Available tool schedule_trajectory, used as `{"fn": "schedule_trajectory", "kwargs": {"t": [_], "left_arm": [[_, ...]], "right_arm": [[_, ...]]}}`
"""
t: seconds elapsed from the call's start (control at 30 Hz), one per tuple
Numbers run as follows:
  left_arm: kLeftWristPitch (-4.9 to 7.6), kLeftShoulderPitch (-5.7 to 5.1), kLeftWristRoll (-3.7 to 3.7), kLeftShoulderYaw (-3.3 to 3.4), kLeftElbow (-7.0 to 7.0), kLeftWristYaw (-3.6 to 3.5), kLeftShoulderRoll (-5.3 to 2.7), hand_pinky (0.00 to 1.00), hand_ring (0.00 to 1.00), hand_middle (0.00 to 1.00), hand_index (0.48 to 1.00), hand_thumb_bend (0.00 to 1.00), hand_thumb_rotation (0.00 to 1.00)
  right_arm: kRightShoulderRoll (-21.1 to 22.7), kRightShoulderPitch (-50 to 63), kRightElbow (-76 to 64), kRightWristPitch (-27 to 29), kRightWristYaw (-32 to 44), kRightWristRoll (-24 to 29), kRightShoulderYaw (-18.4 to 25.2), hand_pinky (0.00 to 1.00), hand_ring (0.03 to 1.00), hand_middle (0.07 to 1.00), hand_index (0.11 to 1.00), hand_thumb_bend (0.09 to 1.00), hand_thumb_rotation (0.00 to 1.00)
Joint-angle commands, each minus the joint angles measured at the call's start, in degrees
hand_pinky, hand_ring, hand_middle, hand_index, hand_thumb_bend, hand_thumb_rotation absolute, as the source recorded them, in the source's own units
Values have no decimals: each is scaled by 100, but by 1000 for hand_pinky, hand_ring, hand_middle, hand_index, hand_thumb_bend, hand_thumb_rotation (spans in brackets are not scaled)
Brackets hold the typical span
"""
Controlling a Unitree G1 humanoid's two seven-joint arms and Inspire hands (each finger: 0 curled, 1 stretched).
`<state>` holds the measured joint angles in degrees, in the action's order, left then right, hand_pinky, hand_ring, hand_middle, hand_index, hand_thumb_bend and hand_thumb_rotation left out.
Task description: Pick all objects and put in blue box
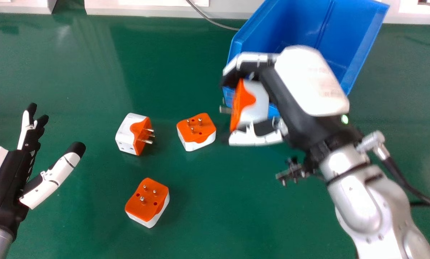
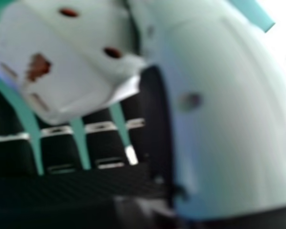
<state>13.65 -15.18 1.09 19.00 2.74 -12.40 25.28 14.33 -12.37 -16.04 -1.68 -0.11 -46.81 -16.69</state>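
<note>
Clock read in the head view, 12 away from the robot, centred on the held plug. Right hand (image 1: pixel 310 81): fingers (image 1: pixel 249 59) curled, pinching one plug, the held plug (image 1: pixel 257 102), against the thumb (image 1: pixel 254 139). Its orange face points to 9, white body toward the palm. In the right hand view its holed white end sits right beside the thumb. Right forearm (image 1: pixel 358 205) comes in from between 4 and 5.

Box (image 1: pixel 326 25), blue, count one: at 1, set askew, open side showing. Held plug overlaps its near edge; cannot tell how high above the bench (image 1: pixel 229 223).

Loose plugs on the bench, count three, making four in all. First plug (image 1: pixel 197 131), at 8, closest: three prongs up. Second plug (image 1: pixel 127 135), between 8 and 9, farther out: on its side, three prongs toward 3. Third plug (image 1: pixel 146 201), between 7 and 8: three prongs up. All three apart, none touching.

Left hand (image 1: pixel 8 180), between 8 and 9, farthest out: fingers straight, thumb spread wide, holding nothing. Grey cable (image 1: pixel 215 22), one, toward 11.
</note>
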Motion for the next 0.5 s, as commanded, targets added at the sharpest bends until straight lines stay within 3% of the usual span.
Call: {"fn": "schedule_trajectory", "kwargs": {"t": [0.0, 0.13, 0.2, 0.23, 0.33, 0.4, 0.47], "left_arm": [[92, -41, -68, 53, -128, -1, 13, 1000, 1000, 1000, 1000, 556, 647], [58, -51, -43, 59, -125, 8, 35, 1000, 1000, 1000, 1000, 570, 659], [77, -57, -65, 66, -118, -1, 32, 1000, 1000, 1000, 1000, 572, 655], [88, -60, -79, 69, -112, -15, 35, 1000, 1000, 1000, 1000, 573, 655], [61, -76, -32, 69, -133, 10, 48, 1000, 1000, 1000, 1000, 578, 668], [49, -74, -84, 75, -129, -10, 31, 1000, 1000, 1000, 1000, 586, 673], [48, -79, -89, 74, -137, -14, 31, 1000, 1000, 1000, 1000, 594, 676]], "right_arm": [[-77, -412, 188, -145, -178, -75, 178, 285, 432, 541, 542, 485, 0], [-25, -1120, 967, -114, -381, -40, 296, 295, 432, 535, 538, 486, 0], [-27, -1527, 1441, -236, -495, -125, 311, 287, 430, 533, 536, 486, 0], [-56, -1735, 1676, -394, -535, -208, 303, 281, 421, 528, 535, 486, 0], [-61, -2309, 2414, -828, -589, -454, 189, 289, 403, 504, 544, 488, 0], [-25, -2813, 3124, -1435, -324, -942, -102, 275, 381, 479, 549, 491, 0], [-111, -3071, 3622, -1650, -446, -943, -165, 224, 362, 457, 546, 503, 0]]}}
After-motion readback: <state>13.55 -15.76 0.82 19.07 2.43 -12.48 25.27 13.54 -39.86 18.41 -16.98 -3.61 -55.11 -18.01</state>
